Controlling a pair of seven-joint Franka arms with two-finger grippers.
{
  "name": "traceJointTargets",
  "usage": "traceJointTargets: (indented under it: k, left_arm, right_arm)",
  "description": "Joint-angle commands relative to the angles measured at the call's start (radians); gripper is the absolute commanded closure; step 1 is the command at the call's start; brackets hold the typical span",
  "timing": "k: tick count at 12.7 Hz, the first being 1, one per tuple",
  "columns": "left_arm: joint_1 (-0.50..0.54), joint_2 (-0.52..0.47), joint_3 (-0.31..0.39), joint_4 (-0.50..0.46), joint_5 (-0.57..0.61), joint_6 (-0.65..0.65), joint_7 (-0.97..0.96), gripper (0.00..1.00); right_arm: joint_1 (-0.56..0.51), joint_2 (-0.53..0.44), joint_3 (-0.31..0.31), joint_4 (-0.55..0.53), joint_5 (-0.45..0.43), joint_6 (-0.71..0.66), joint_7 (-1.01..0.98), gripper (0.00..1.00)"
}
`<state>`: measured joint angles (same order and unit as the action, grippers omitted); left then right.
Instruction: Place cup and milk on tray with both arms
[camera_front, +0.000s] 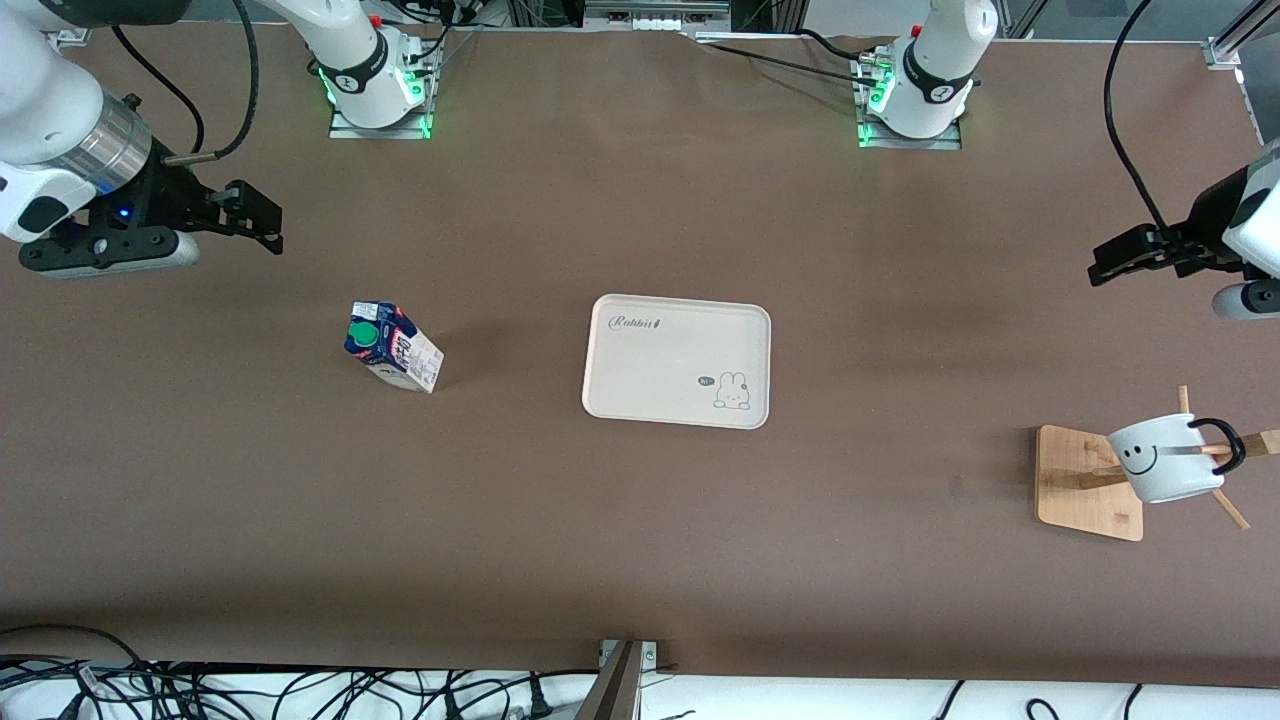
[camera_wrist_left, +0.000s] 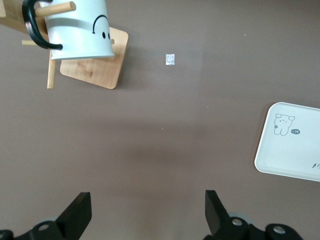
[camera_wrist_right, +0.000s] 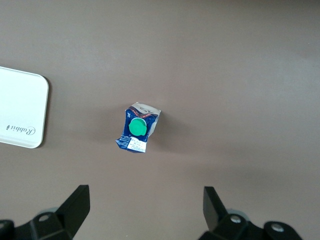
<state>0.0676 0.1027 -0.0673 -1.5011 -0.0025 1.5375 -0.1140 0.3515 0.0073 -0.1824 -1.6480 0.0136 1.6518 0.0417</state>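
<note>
Tray: your landmark is the cream rectangular tray with rounded corners (camera_front: 677, 361), flat on the brown table (camera_front: 640, 520) about midway between the two arms' ends; it carries "Rabbit" script in one corner and a small rabbit drawing in another, and nothing sits on it.

Milk: you'll find the small gable-top carton, dark blue with red and white print, beige sides and a round green cap (camera_front: 392, 346), standing upright on the table well apart from the tray, toward the right arm's end (the right wrist view looks straight down on its cap (camera_wrist_right: 137, 127)).

Cup: the white ceramic mug with a black smiley face and black handle (camera_front: 1168, 458) hangs tilted on a peg of a wooden rack (camera_front: 1090, 482), well apart from the tray toward the left arm's end and a little nearer to the front camera than the tray.

Right gripper: the black two-finger right gripper (camera_front: 262, 215) hovers over bare table toward the right arm's end from the tray, fingers spread wide with nothing between them.

Left gripper: the left gripper (camera_front: 1103, 262) hovers over bare table toward the left arm's end from the tray, fingers likewise spread apart and empty (its wrist view shows the mug (camera_wrist_left: 75, 30) and a corner of the tray (camera_wrist_left: 287, 145)).
</note>
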Motion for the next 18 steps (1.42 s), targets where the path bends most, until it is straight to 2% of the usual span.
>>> traceJointTargets:
  k: [1, 6, 9, 13, 18]
  left_arm:
    - [0.011, 0.012, -0.006, 0.010, -0.008, 0.022, -0.010, 0.00]
    - [0.000, 0.005, -0.008, -0.017, -0.013, 0.053, -0.009, 0.00]
    - [0.003, -0.031, -0.008, -0.190, -0.048, 0.331, -0.010, 0.00]
    - [0.001, -0.057, -0.008, -0.315, -0.051, 0.551, -0.009, 0.00]
    - [0.001, -0.094, -0.006, -0.479, -0.051, 0.947, -0.007, 0.00]
  right_arm:
    - [0.004, -0.020, 0.003, -0.013, -0.009, 0.003, 0.017, 0.00]
    - [0.004, -0.020, 0.003, -0.013, -0.009, 0.002, 0.017, 0.00]
    - [0.004, -0.020, 0.003, -0.013, -0.009, -0.003, 0.017, 0.00]
    - [0.004, -0.020, 0.001, -0.015, -0.009, -0.004, 0.017, 0.00]
    - [0.004, -0.020, 0.001, -0.015, -0.009, -0.003, 0.017, 0.00]
